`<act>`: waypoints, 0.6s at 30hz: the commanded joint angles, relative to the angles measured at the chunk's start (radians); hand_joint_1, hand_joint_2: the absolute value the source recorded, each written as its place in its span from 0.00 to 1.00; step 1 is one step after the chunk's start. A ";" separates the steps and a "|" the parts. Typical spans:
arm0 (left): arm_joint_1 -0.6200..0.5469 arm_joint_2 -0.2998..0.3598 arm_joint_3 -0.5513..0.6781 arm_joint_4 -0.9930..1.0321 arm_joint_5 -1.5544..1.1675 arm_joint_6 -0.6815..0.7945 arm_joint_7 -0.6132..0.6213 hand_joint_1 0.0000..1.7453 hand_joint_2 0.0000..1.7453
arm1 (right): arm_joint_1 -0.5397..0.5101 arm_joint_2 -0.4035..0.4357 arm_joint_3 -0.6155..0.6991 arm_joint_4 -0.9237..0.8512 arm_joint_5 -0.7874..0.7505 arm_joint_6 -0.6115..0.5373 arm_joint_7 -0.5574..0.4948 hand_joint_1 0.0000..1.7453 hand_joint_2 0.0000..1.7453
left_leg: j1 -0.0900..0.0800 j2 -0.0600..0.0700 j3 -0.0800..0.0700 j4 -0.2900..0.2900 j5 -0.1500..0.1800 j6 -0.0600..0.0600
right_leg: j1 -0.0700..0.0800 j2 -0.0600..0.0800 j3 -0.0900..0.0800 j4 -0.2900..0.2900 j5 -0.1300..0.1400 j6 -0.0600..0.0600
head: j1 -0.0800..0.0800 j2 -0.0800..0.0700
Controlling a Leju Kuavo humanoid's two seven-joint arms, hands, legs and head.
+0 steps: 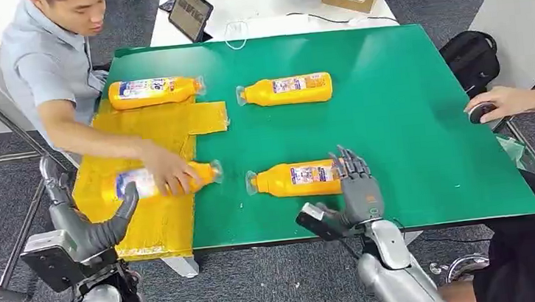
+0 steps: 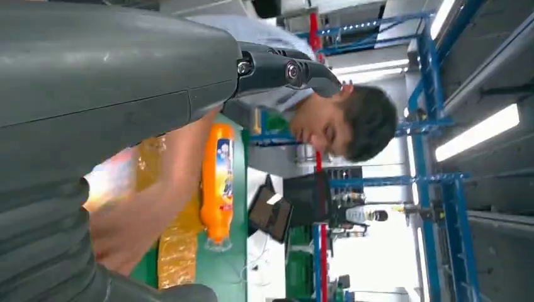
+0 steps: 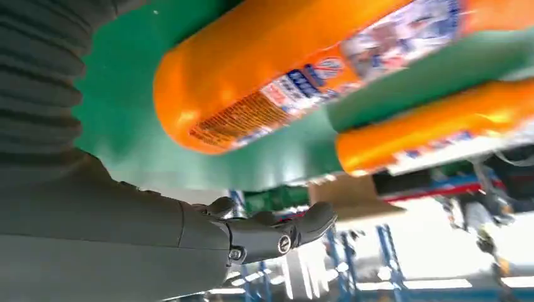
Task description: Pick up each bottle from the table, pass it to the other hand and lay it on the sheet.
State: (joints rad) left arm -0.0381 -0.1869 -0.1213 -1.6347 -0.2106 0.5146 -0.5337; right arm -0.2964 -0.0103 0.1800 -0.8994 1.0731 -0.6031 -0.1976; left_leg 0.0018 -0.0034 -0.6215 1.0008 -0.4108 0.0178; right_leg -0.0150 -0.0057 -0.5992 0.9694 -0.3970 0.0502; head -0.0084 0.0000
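The bottle [image 3: 283,82] labels carry print too blurred to read

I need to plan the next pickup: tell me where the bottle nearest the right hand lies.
In the head view, the bottle lies on its side on the green mat, just right of the yellow sheet, with the right hand at its base end.

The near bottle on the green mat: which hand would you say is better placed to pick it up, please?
The right hand: it is open at the base end of the near bottle. The left hand is over by the yellow sheet, where a person's hand covers another bottle.
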 commanded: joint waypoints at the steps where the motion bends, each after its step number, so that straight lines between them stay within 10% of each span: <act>1: -0.076 0.019 -0.022 0.136 0.024 -0.052 0.033 0.00 1.00 | -0.177 -0.001 -0.085 0.346 -0.077 0.032 -0.045 0.00 1.00 | 0.000 0.000 0.003 -0.001 -0.001 -0.001 | 0.000 0.000 0.003 -0.001 -0.001 -0.001 | 0.000 0.000; 18: -0.169 0.005 -0.044 0.259 0.061 -0.068 0.014 0.00 1.00 | -0.328 0.034 -0.060 0.492 -0.094 0.072 -0.134 0.00 1.00 | 0.000 0.002 0.004 0.001 -0.002 -0.001 | 0.000 0.002 0.003 0.002 -0.001 -0.002 | 0.000 0.000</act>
State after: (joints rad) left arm -0.1117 -0.1877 -0.1404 -1.5293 -0.1709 0.4616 -0.5165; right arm -0.4789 -0.0122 0.1125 -0.5966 0.9514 -0.5531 -0.3174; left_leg 0.0018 -0.0033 -0.6217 1.0009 -0.4107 0.0179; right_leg -0.0149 -0.0056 -0.5993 0.9695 -0.3968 0.0504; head -0.0084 0.0000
